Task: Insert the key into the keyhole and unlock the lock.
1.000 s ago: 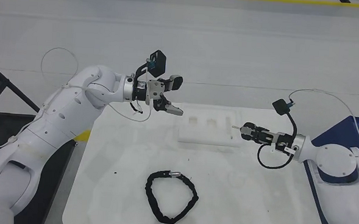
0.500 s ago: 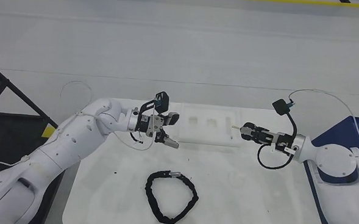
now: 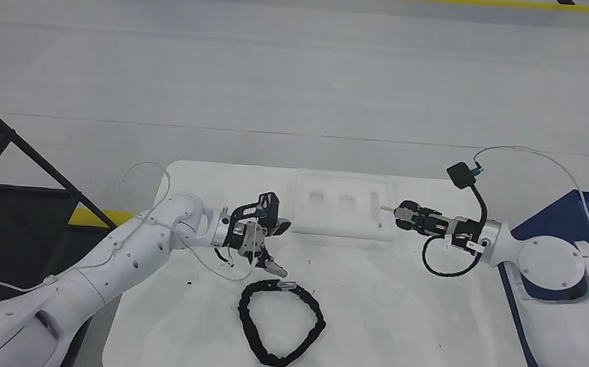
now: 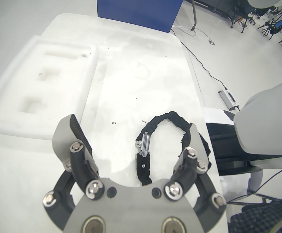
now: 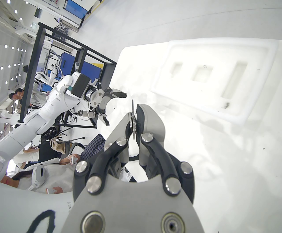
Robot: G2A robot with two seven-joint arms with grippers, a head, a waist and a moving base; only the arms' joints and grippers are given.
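A black fabric-covered chain lock (image 3: 281,323) lies in a loop on the white table, its silver lock cylinder (image 3: 286,285) at the far side of the loop. In the left wrist view the cylinder (image 4: 145,145) sits just beyond my left gripper (image 4: 135,130), which hangs open above it. From above, the left gripper (image 3: 271,250) is just over the cylinder end. My right gripper (image 3: 401,212) is at the right, near the foam tray's end, shut on a small metal key (image 5: 132,121) whose blade sticks out past the fingertips (image 5: 141,114).
A white foam tray (image 3: 341,218) with rectangular recesses lies at the table's far middle. A blue panel (image 4: 141,13) stands beyond the table's right end. Bare table lies between the chain loop and the right arm.
My left arm has swung down from above the table's far left corner to just over the lock cylinder, gripper still open. The right arm and key have not moved.
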